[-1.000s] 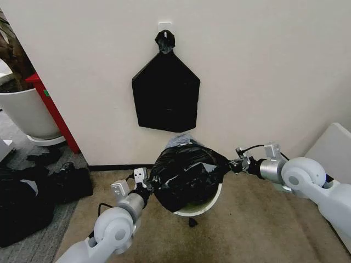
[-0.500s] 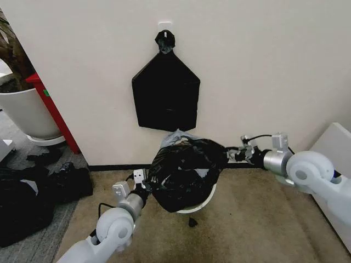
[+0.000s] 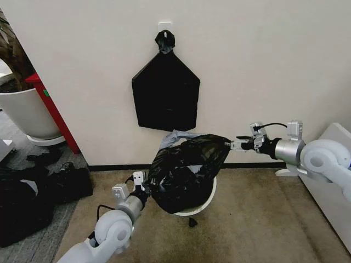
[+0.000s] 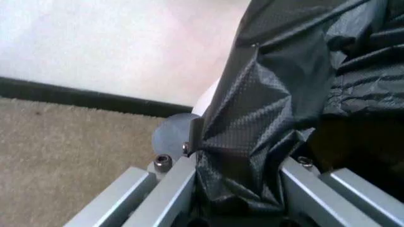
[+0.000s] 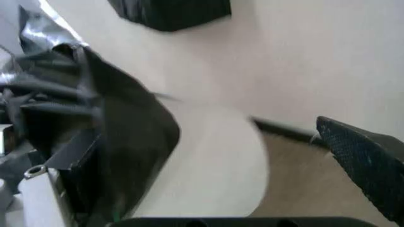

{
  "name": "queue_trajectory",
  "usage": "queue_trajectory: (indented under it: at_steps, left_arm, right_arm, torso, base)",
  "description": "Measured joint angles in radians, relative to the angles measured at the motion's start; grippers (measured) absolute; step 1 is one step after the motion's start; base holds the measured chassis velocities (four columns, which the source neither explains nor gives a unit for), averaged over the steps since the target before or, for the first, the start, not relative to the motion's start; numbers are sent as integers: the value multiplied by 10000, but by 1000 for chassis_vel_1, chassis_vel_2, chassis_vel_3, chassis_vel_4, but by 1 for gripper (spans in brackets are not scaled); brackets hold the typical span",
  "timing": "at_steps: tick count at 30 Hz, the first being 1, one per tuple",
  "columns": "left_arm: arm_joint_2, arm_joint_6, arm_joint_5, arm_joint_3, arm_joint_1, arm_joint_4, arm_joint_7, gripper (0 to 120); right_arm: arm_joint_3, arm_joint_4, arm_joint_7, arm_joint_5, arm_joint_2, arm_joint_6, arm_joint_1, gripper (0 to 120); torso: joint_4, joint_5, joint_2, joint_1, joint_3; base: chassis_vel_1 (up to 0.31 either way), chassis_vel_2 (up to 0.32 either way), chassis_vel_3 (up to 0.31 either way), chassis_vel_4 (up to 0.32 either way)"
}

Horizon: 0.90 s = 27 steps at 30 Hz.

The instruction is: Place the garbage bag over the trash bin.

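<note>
The glossy black garbage bag (image 3: 184,172) lies crumpled over the mouth of the white trash bin (image 3: 204,201), whose rim shows under its right side. My left gripper (image 3: 143,189) is at the bag's left edge. In the left wrist view the bag (image 4: 271,118) is pinched between the metal fingers of the left gripper (image 4: 240,189), beside a bit of the bin (image 4: 205,101). My right gripper (image 3: 240,145) hovers at the bag's raised right tip, fingers wide apart. In the right wrist view the bag (image 5: 107,123) drapes against one finger, and the other fingertip (image 5: 360,161) is bare.
A flat black bundle of bags (image 3: 165,93) hangs on the wall above the bin. A large white plant pot (image 3: 24,112) and dark bags (image 3: 33,192) sit at the left. A white panel (image 3: 334,148) stands at the right. A small black scrap (image 3: 192,222) lies on the carpet.
My right gripper has risen and drawn back to the right, and the bag's right tip has lifted with it. The left gripper has stayed almost in place.
</note>
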<state>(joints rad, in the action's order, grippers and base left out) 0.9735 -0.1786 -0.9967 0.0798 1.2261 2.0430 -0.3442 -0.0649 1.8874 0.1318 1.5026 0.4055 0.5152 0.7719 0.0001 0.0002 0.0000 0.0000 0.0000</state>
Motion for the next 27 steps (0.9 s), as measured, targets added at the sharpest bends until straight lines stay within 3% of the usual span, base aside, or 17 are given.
queue_trajectory:
  at_steps: [2,5,8,20,27]
  left_arm:
    - [-40,78,1,36,23,4,165,0]
    - [-135,234,-11,116,60,39,556,0]
    - [-174,261,-106,132,73,189,717,0]
    - [-312,474,-148,188,252,315,1832,0]
    - [-362,512,131,188,336,272,2082,0]
  right_arm:
    - [40,-171,360,116,-11,-174,203,100]
    - [90,-1145,2787,-350,-73,-680,673,100]
    - [45,-1569,3741,-575,-174,-686,915,100]
    - [-79,-2088,5478,201,-69,-786,988,100]
    - [-109,-1620,5146,1151,-70,-766,952,100]
  torso:
    - [0,1,0,0,0]
    - [-2,2,0,0,0]
    - [-4,-2,0,0,0]
    - [-2,-1,0,0,0]
    - [0,-5,0,0,-1]
  base:
    - [0,0,0,0]
    - [0,0,0,0]
    - [0,0,0,0]
    - [0,0,0,0]
    - [0,0,0,0]
